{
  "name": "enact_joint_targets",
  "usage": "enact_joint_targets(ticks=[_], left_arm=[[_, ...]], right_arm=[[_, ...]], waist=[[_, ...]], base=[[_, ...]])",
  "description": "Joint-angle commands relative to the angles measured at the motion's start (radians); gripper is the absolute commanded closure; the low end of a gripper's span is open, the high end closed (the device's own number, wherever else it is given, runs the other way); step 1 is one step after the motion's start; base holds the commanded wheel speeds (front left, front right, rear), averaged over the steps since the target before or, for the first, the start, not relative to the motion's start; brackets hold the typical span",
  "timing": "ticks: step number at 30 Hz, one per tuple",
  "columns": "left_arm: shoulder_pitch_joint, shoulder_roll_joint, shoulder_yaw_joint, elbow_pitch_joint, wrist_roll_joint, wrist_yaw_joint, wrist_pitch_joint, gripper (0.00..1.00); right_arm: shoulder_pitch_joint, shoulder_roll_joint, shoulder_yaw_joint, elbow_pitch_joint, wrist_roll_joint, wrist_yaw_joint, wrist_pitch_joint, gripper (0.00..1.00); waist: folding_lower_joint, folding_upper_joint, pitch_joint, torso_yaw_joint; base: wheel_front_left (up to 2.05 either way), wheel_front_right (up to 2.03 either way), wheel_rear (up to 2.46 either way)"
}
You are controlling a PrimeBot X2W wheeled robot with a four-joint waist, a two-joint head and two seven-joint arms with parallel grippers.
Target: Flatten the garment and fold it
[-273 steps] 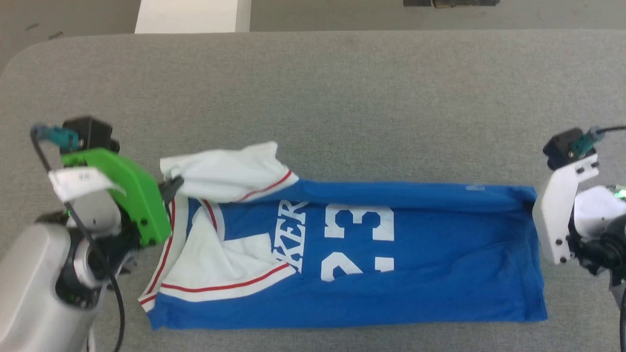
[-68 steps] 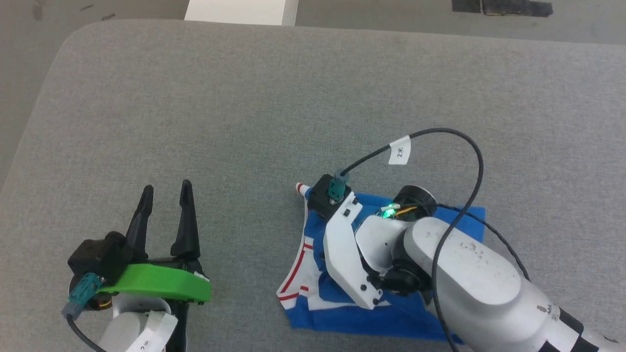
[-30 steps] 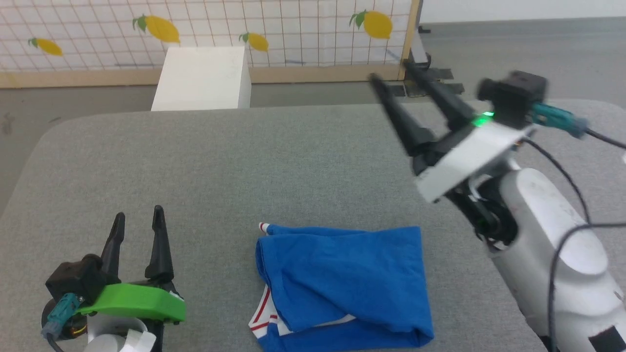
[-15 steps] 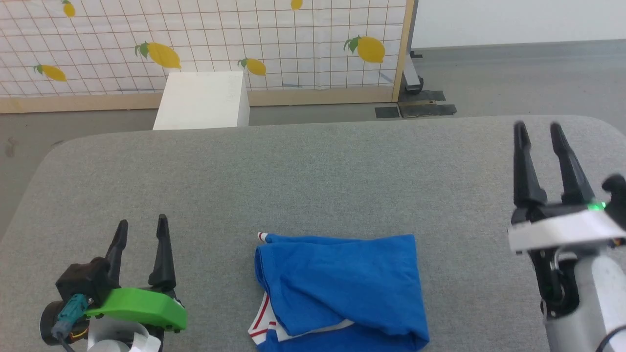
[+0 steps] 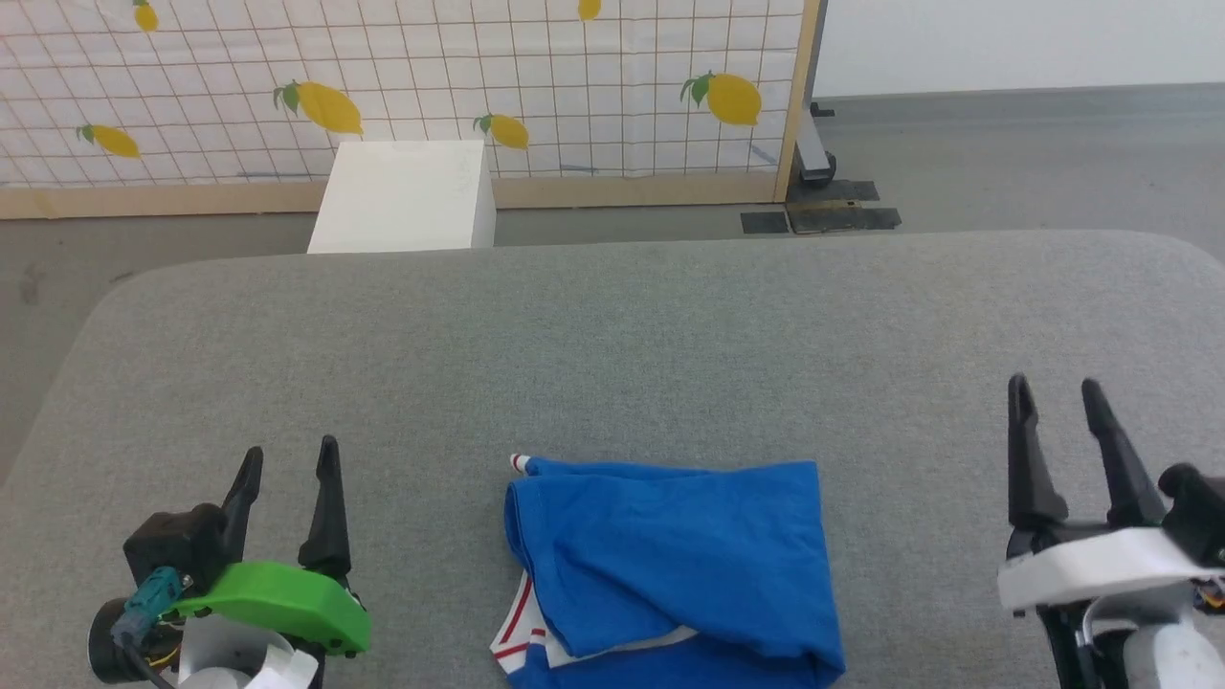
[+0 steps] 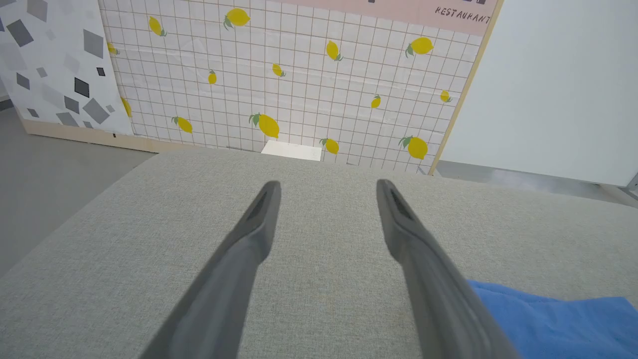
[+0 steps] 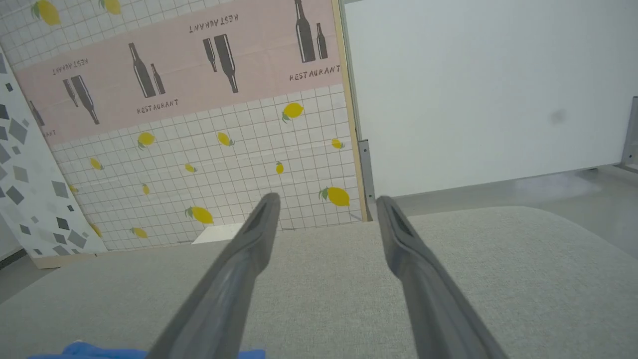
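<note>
The garment [image 5: 670, 565] lies on the table [image 5: 612, 325] near its front edge, about midway between the two grippers. It is a compact blue bundle, roughly rectangular, with one layer doubled over another. A strip of white with red stripes peeks out at its lower left corner, and a small bit of trim shows at the upper left. The top layer sags in soft creases rather than lying crisp, so the fold reads as made but loose.

Nothing touches it. The left gripper [image 5: 290, 447] sits well to its left, jaws spread with nothing between them, fingers pointing away over bare table. The right gripper [image 5: 1053, 383] mirrors it well to the right, also spread and empty. Both are raised above the table, symmetrical and apart from the cloth, which looks like a rest pose. On that basis I judge the folding finished or nearly so, with the arms kept clear so they don't drag the fabric.

Beyond the table stand a white box [image 5: 407, 196] and a lemon-print screen [image 5: 431, 67].
</note>
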Motion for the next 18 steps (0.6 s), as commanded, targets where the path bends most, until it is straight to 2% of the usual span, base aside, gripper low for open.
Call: enact_joint_targets(ticks=[1, 12, 18], left_arm=[[-0.003, -0.004, 0.004, 0.005, -0.01, 0.002, 0.0, 0.0], [0.015, -0.014, 0.007, 0.035, -0.025, 0.008, -0.024, 0.0], [0.014, -0.014, 0.002, 0.046, -0.027, 0.01, -0.022, 0.0]], right_arm=[[0.024, 0.005, 0.001, -0.003, -0.014, -0.001, 0.009, 0.0], [0.1, 0.012, 0.022, 0.007, -0.055, -0.001, 0.089, 0.0], [0.1, 0.014, 0.022, 0.009, -0.067, -0.001, 0.095, 0.0]], waist=[[0.0001, 0.0, -0.003, 0.001], [0.0001, 0.0, 0.002, 0.001], [0.0001, 0.0, 0.011, 0.0]], base=[[0.0, 0.0, 0.0], [0.0, 0.0, 0.0], [0.0, 0.0, 0.0]])
